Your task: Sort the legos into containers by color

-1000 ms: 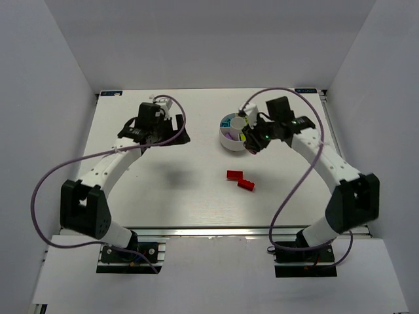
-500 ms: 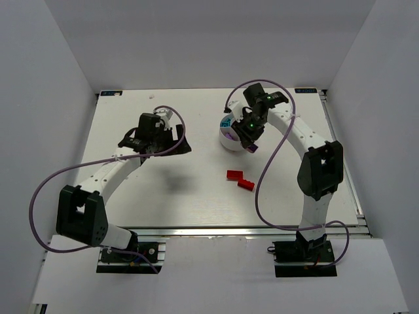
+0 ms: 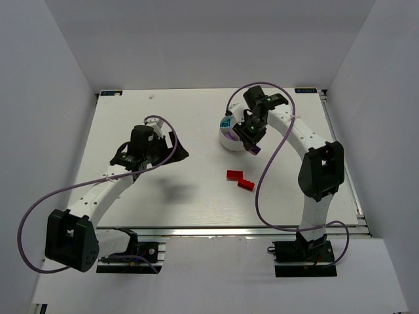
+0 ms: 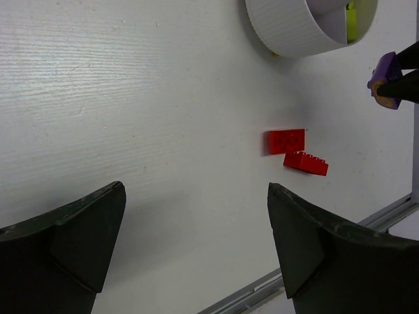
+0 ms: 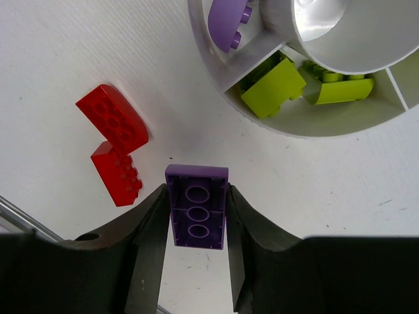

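Observation:
The white round dish [image 3: 229, 139] stands at the back middle-right of the table. In the right wrist view its wall [image 5: 216, 78] encloses one compartment with a purple brick [image 5: 229, 23] and another with two lime bricks [image 5: 272, 85]. My right gripper [image 5: 196, 209] is shut on a purple brick [image 5: 196, 206], studs down, just off the dish's near right side [image 3: 253, 148]. Two red bricks [image 3: 239, 180] lie touching on the table nearer than the dish; they also show in the left wrist view [image 4: 294, 150]. My left gripper [image 4: 195, 190] is open and empty over bare table left of them [image 3: 171, 149].
The metal rail of the table's front edge [image 3: 209, 230] runs along the near side and shows in the left wrist view [image 4: 386, 212]. White walls close in the table on the left, back and right. A cable loops above the right arm [image 3: 262, 86].
My right arm has swung its elbow inward and now holds the purple brick at the dish's near right side. My left gripper has drawn back toward the near side.

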